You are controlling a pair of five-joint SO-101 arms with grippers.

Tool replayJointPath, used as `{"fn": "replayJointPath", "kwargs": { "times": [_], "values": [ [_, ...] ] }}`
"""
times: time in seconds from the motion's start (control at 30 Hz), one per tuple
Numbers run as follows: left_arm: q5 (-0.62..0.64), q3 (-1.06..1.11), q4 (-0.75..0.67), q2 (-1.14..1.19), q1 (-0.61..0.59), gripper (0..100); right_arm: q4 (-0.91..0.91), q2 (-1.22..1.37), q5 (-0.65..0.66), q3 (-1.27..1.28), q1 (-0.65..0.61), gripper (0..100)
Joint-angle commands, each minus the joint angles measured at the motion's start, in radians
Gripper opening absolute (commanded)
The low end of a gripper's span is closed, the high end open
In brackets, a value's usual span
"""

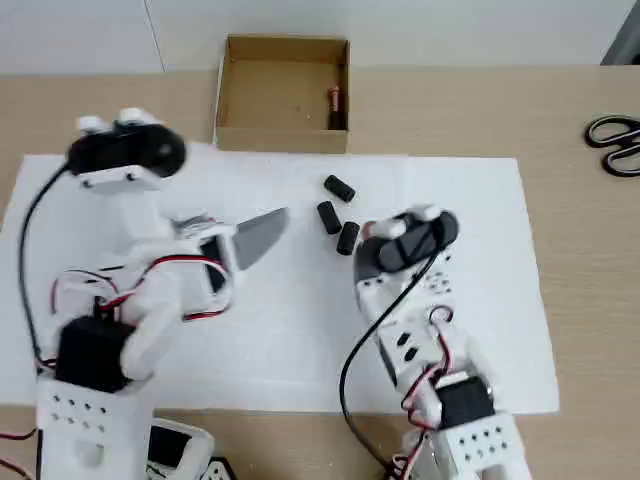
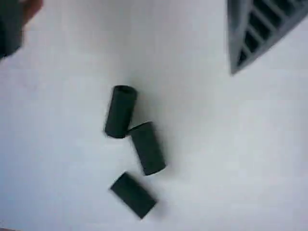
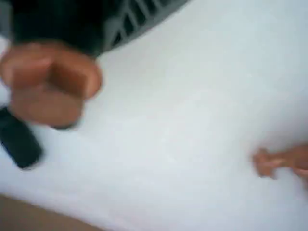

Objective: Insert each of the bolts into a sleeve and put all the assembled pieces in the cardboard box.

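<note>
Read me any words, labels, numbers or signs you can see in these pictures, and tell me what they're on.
No readable text anywhere. The cardboard box, the black sleeves, the copper bolt and the white sheet show no print, label or number.

My left arm (image 1: 150,290) stands at the near left corner of the surface (image 1: 560,110). It is folded high at the elbow, with the forearm angled down, so the left hand (image 1: 268,228) points toward the surface's middle, low over it. My right arm (image 1: 420,330) rises from the near edge, right of centre, and leans toward the far edge. Its wrist (image 1: 408,243) is bent down, and the right hand (image 3: 62,48) is clamped on a copper bolt (image 3: 50,89).
</note>
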Motion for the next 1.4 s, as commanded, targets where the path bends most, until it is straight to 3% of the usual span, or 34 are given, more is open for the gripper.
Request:
{"fn": "replayJointPath", "kwargs": {
  "times": [0.0,0.2,0.53,0.73,1.07,1.37],
  "values": [
    [-0.011,-0.047,0.098,-0.005,-0.069,34,-0.005,0.211,0.008,-0.249,0.031,0.4],
    [-0.011,-0.047,0.141,-0.008,-0.114,34,-0.048,0.723,0.003,-0.706,0.033,0.4],
    [-0.011,-0.047,0.226,-0.008,-0.169,34,-0.481,1.475,0.006,-1.267,0.028,0.4],
    [-0.009,-0.047,0.269,-0.008,-0.169,34,-0.516,1.847,0.006,-1.613,0.028,0.4],
    [-0.008,0.044,0.269,-0.009,-0.169,34,-0.509,2.253,0.006,-2.044,0.028,0.8],
    [-0.008,0.048,0.269,-0.009,-0.166,34,-0.507,2.39,0.006,-2.111,0.027,0.9]
  ]
}}
